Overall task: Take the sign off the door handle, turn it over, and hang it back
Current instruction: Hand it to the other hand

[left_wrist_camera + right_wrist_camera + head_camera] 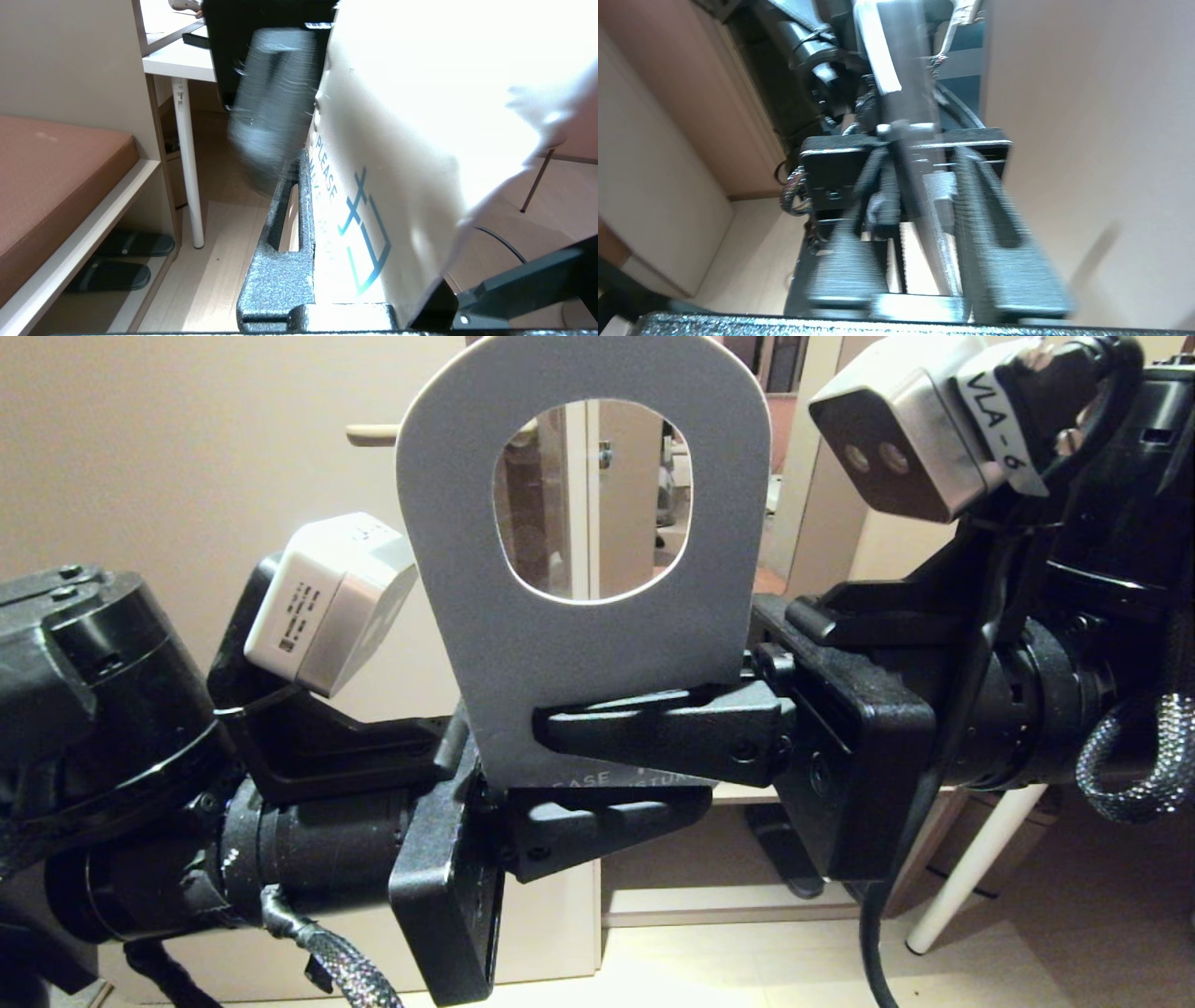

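One sign [579, 644], with one large rounded hole [593, 499] cut through it. Two grippers on it: left gripper [653, 803] at six o'clock of the hole, right gripper [560, 728] just above, reaching in from three o'clock. Two white camera boxes [327, 602], one at nine o'clock of the hole, the other at two o'clock. One door handle [372, 434], at ten o'clock of the hole. One white table leg [971, 868], at four o'clock. Two dark slippers [135, 242], side by side on the low board under the bench.
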Controlling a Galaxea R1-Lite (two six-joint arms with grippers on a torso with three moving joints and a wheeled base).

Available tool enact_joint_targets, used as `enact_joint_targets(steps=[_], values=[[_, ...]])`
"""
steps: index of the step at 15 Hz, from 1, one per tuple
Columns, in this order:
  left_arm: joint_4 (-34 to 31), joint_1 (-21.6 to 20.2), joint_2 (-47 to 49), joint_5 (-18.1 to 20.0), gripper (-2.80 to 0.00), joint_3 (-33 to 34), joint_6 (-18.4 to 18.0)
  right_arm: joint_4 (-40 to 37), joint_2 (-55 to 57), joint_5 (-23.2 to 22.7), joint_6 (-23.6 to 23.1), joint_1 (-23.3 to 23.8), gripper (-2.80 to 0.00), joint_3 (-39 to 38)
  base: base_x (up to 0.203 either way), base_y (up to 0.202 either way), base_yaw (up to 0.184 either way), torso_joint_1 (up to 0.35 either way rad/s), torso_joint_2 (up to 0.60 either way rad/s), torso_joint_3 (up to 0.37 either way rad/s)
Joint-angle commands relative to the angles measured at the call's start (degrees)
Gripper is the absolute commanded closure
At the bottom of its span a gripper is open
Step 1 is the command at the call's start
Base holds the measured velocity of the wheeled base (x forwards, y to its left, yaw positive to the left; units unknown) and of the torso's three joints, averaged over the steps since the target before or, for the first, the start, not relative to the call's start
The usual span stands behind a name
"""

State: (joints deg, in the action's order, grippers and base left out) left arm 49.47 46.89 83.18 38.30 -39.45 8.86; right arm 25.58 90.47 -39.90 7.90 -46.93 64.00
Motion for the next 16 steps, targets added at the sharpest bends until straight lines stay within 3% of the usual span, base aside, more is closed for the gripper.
enact_joint_targets(steps=[1,9,13,16], values=[[0.2,0.1,-0.7,0.3,0.00,0.8,0.1,0.3,-0.1,-0.2,0.1,0.0,-2.80,0.0,0.000,0.000,0.000,0.000,0.00,0.000],[0.2,0.7,-2.2,0.0,0.00,3.3,0.1,2.9,-0.3,0.0,0.1,0.0,-2.80,-0.8,0.000,0.000,0.000,0.000,0.00,0.000],[0.1,-0.9,-1.8,-0.4,0.00,3.6,0.2,8.5,-0.4,-0.1,0.4,0.0,-2.80,-3.7,0.000,0.000,0.000,0.000,0.00,0.000],[0.1,-3.0,-1.6,-0.4,0.00,3.6,0.2,8.6,-1.2,-0.2,0.5,0.0,-2.80,-3.5,0.000,0.000,0.000,0.000,0.00,0.000]])
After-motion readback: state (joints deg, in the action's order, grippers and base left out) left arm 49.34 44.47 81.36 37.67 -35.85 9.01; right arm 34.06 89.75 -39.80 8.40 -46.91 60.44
